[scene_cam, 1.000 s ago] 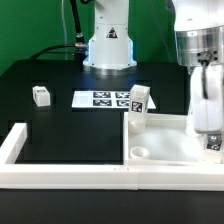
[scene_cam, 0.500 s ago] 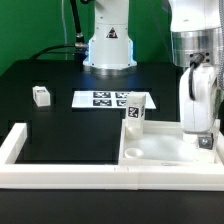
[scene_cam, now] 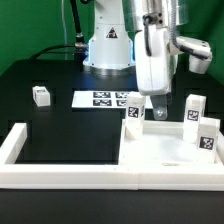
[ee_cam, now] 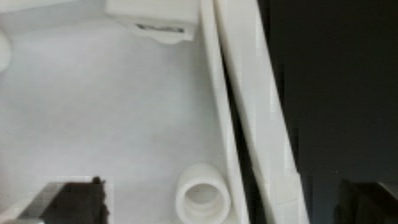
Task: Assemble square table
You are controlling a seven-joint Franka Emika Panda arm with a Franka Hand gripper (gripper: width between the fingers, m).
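While the hand (scene_cam: 159,112) hovers above the square top (scene_cam: 165,152), fingers apart and empty, three leg blocks (scene_cam: 135,108) stand along its rim.

white square plastic table top (scene_cam: 165,150): smooth, faintly glossy
small white plastic leg blocks (scene_cam: 134,111): matt, printed black-white tags
black table surface (scene_cam: 60,125): matt, smooth
flat white marker board (scene_cam: 100,99): matt, paper-like

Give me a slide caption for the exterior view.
Gripper hovers above the square tabletop, three leg blocks standing at its edges.
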